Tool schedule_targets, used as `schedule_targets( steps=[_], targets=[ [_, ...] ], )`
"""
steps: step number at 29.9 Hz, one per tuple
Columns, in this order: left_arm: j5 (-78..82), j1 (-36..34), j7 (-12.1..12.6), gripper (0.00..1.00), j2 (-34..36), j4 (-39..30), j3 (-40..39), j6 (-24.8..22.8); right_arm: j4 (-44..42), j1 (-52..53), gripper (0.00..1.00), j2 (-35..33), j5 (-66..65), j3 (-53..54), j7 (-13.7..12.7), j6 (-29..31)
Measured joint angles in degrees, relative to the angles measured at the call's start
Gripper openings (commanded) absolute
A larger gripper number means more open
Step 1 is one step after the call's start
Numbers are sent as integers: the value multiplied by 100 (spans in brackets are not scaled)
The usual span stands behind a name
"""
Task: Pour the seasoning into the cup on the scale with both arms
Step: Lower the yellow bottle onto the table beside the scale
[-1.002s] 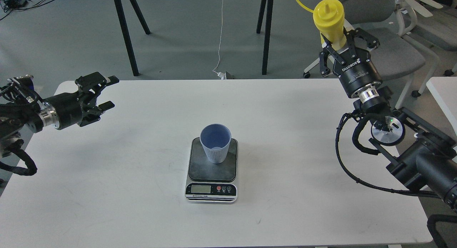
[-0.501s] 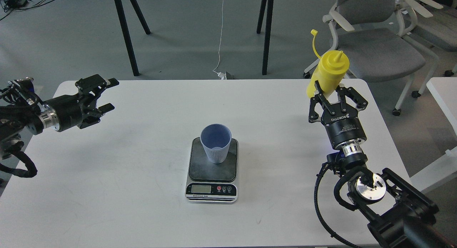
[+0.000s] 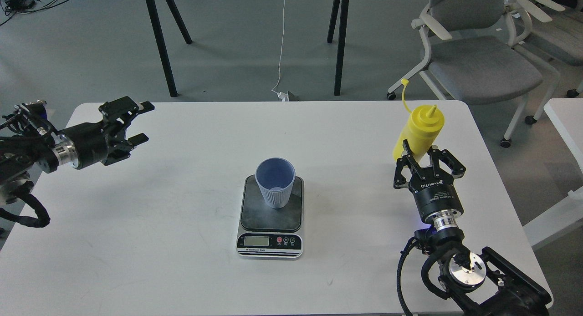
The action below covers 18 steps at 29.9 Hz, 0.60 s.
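The yellow seasoning bottle (image 3: 421,127) is held above the table's right side, its tethered cap hanging open above the nozzle. My right gripper (image 3: 420,157) is shut on its lower body from the near side. The light blue ribbed cup (image 3: 274,181) stands upright on the dark plate of the scale (image 3: 271,218) at the table's centre. The cup looks empty. My left gripper (image 3: 143,122) is open and empty above the table's far left corner, pointing right, well apart from the cup.
The white table (image 3: 182,252) holds only the scale and cup. Grey office chairs (image 3: 478,65) stand behind the right corner. Black frame legs (image 3: 159,38) and a white cable (image 3: 280,56) are on the floor behind. Another white table edge (image 3: 562,120) is at the right.
My right arm has come down and toward me with the yellow bottle, from high above the back right corner to low above the table. The left gripper shifted slightly right. Cup and scale are unmoved.
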Motion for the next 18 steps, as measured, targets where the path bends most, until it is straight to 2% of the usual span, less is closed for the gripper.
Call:
schedule_targets(
  steps=[12,18],
  targets=[
    [0,8,0,99,5,-1,8,0,-317,-168,41,305,-10,-126,-34,0],
    [7,6,0,99,5,-2,9,0,-369,-189,46,342,-18,-230,-42,0]
  ],
)
